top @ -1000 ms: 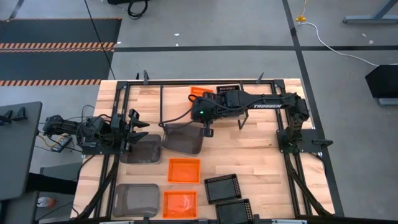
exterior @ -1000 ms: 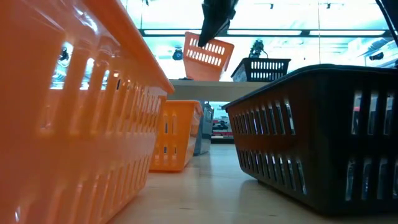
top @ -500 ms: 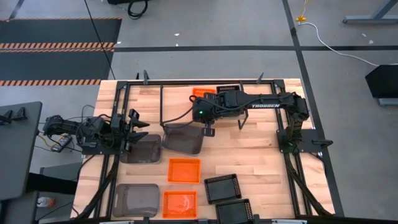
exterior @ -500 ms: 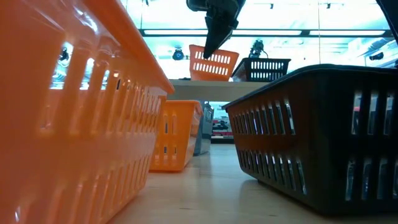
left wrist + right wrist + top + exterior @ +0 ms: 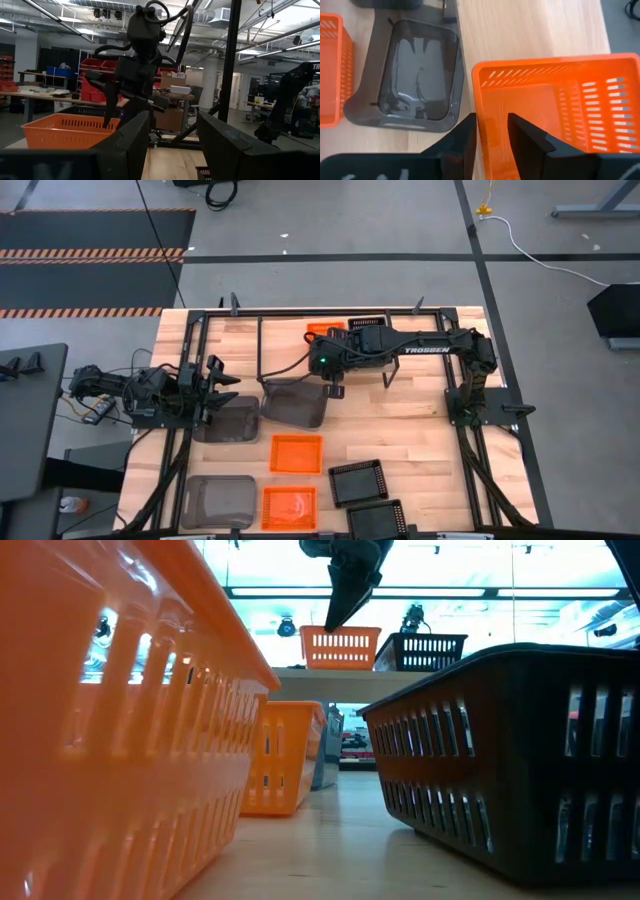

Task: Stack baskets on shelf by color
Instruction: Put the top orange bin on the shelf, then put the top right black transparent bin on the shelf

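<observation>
An orange basket (image 5: 340, 647) sits level on the shelf board (image 5: 320, 680), beside a black basket (image 5: 420, 650) on the same board. My right gripper (image 5: 492, 132) reaches over the shelf from the table's right, slanting down. It is open, and its fingers straddle the orange basket's near wall (image 5: 477, 105). My left gripper (image 5: 215, 385) waits open at the table's left edge, next to a grey basket (image 5: 228, 420), with nothing between its fingers (image 5: 172, 145). My right gripper stands over the orange basket's near wall (image 5: 477, 105), left of its middle, one finger (image 5: 462, 140) outside and one (image 5: 527, 137) inside. The fingers slant down from the table's right. Whether a finger touches the wall, I cannot tell. The basket rests flat on the shelf.
On the table lie two more grey baskets (image 5: 293, 402) (image 5: 220, 498), two orange ones (image 5: 297, 452) (image 5: 289, 505) and two black ones (image 5: 357, 482) (image 5: 375, 520). One grey basket lies just in front of the shelf. Bare wood lies at the table's right.
The orange basket hung tilted from my right gripper above the shelf, its left end high. It has come down onto the board, tipped level, and now sits flat next to the black basket.
</observation>
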Controlling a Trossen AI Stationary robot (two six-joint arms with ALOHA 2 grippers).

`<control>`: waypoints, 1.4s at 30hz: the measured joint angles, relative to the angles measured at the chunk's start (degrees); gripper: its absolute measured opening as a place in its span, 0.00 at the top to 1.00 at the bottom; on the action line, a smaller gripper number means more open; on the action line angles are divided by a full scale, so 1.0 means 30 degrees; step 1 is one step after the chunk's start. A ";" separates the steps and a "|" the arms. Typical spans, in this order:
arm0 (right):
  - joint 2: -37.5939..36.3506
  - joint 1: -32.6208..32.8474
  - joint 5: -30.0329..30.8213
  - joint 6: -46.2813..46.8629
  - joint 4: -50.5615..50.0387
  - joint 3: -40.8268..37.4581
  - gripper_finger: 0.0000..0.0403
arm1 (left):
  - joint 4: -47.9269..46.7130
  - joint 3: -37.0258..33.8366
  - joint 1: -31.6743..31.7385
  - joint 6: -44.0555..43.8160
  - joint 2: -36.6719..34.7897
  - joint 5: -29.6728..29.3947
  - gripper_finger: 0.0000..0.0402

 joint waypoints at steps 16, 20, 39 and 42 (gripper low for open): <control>-0.0007 0.0168 0.0744 -0.1184 0.0518 0.0000 0.67 | 0.0001 0.0000 -0.0003 0.0002 0.0000 -0.0002 0.57; -0.0007 0.0164 0.0742 -0.0381 0.1050 0.0003 0.67 | 0.0002 0.0000 -0.0004 0.0000 0.0000 0.0004 0.57; -0.0015 0.0167 0.0720 -0.0145 0.9627 0.0000 0.67 | 0.0007 0.0000 -0.0001 0.0002 0.0000 0.0000 0.57; -0.0022 0.0168 0.0713 -0.0152 1.1269 0.0000 0.67 | 0.0007 0.0000 -0.0004 0.0002 0.0000 0.0002 0.57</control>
